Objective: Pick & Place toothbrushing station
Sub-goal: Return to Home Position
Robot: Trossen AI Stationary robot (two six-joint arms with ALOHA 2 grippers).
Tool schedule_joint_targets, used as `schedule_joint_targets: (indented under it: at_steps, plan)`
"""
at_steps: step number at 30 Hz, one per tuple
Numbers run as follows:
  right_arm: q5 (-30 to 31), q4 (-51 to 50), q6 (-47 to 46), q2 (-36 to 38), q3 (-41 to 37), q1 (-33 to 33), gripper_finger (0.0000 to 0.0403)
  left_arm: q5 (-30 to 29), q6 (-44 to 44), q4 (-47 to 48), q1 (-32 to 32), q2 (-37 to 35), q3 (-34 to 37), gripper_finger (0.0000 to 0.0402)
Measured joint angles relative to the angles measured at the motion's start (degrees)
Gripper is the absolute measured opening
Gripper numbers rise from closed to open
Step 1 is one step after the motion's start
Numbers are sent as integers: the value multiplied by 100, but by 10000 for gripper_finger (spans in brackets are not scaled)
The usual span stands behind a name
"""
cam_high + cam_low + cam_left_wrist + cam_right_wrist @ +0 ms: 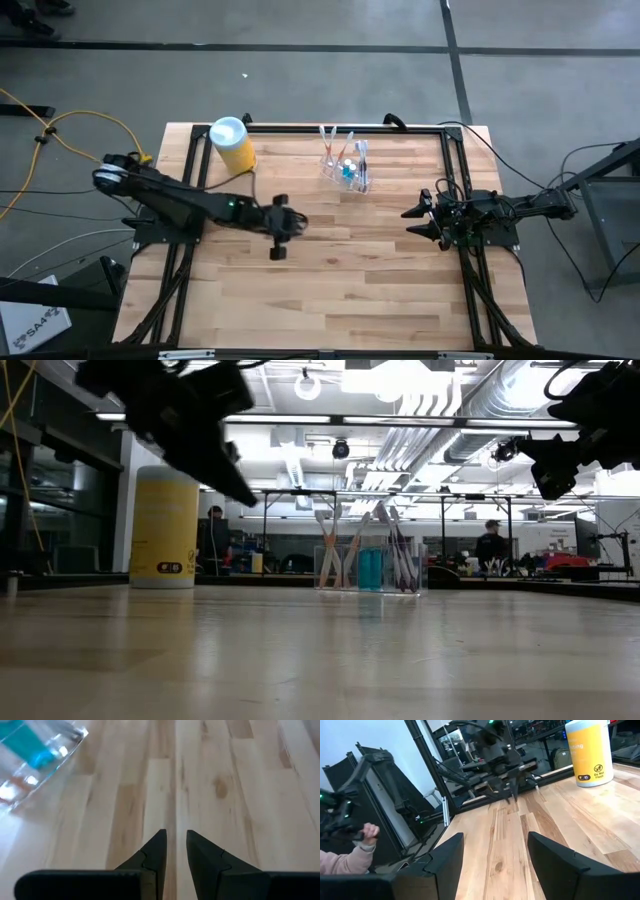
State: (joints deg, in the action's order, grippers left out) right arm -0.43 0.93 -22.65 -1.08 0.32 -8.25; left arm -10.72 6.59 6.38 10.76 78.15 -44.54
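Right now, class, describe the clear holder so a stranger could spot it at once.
On the wooden table, find the yellow canister standing at one edge. To its right, nearer the middle of that edge, stands the holder. Unlike the opaque canister, it is small and see-through, with toothbrushes standing in it.

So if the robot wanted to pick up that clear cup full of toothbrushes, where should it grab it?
Probably low on the side walls of the clear cup, coming in level across the open table in front of it. It stands upright, and the toothbrushes fan out of its top, so a grab from above would likely hit them. The yellow canister stands well apart.
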Motion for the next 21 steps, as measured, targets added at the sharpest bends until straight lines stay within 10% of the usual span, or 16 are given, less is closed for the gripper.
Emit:
schedule_joint_targets:
  at_steps: [21]
  plan:
    - [11, 6, 1, 0, 0, -1, 211, -99, -50, -1126, -209, -4215, 3268, 69]
